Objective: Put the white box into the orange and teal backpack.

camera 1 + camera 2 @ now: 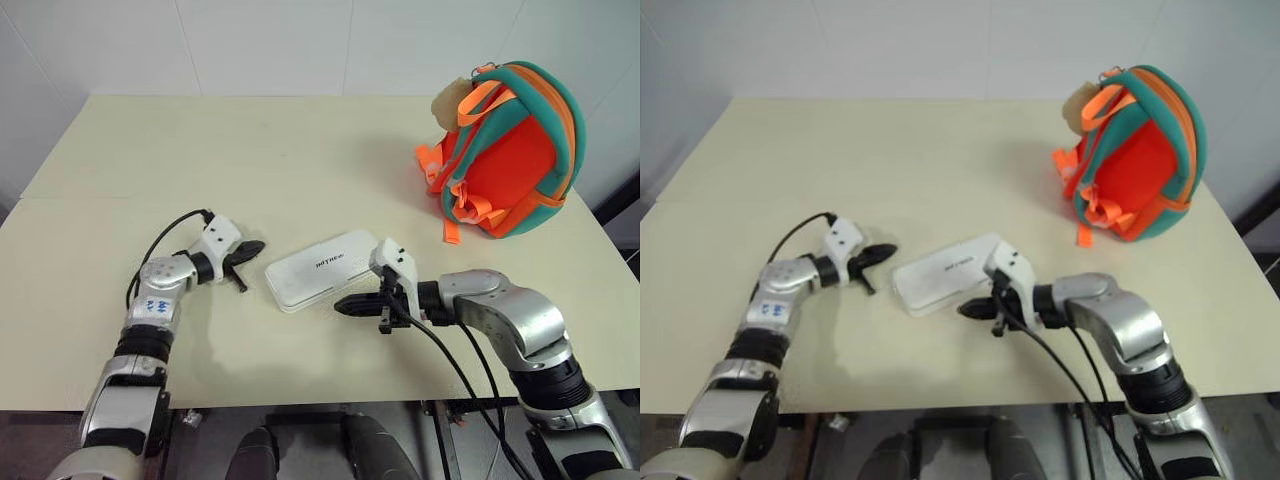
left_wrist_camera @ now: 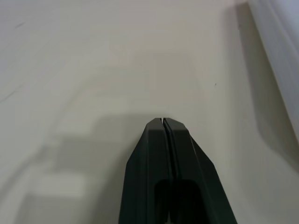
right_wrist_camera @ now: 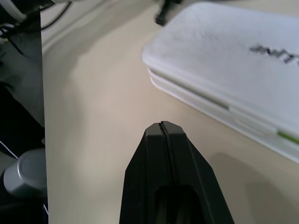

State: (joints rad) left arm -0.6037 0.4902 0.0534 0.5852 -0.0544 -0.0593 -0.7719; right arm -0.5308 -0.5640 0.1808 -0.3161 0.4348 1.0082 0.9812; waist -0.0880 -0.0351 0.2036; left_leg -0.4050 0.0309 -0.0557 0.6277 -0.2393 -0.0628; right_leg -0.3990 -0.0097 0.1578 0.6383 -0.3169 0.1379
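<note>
The white box (image 1: 320,268) lies flat on the cream table (image 1: 250,150) near its front, small dark lettering on its lid. My left gripper (image 1: 255,247) is shut and empty, its tip just left of the box's left end. On the box's near right side my right gripper (image 1: 345,305) points left, shut on nothing, a short way from the box's front edge. In the right wrist view the box (image 3: 233,60) sits just beyond the closed fingers (image 3: 163,154). The orange and teal backpack (image 1: 505,150) stands upright at the table's far right, a beige plush charm (image 1: 447,103) at its top.
Black cables (image 1: 440,350) trail from my right wrist over the table's front edge. A white wall (image 1: 300,45) runs behind the table. Bare tabletop spreads between the box and the backpack.
</note>
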